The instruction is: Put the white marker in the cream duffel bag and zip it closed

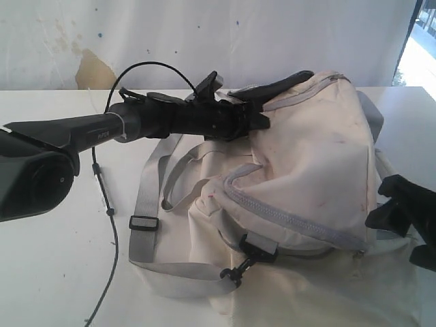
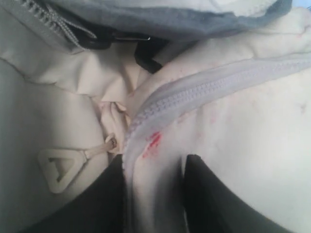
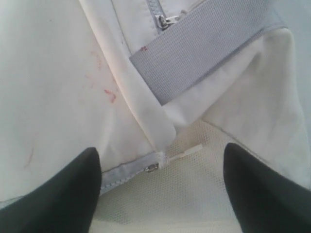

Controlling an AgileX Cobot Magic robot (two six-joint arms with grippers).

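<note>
The cream duffel bag [image 1: 313,157] lies slumped across the middle and right of the table, and its grey zipper tape [image 1: 293,218] curves over the front. My left gripper [image 1: 257,117] reaches in at the bag's upper left. In the left wrist view that gripper [image 2: 154,160] is closing on a fold of cream fabric beside the zipper tape [image 2: 194,92]. A cream triangular pull tab [image 2: 58,167] hangs nearby. My right gripper [image 1: 400,211] hovers at the bag's right end. It stands open [image 3: 160,148] over a small zipper slider [image 3: 152,168] and a mesh panel [image 3: 170,204]. The white marker is not in view.
The grey shoulder strap [image 1: 144,204] with its black clip [image 1: 238,271] trails over the table at the bag's front left. A black cable [image 1: 109,225] hangs from the left arm onto the table. A grey webbing band [image 3: 209,48] crosses the bag's end.
</note>
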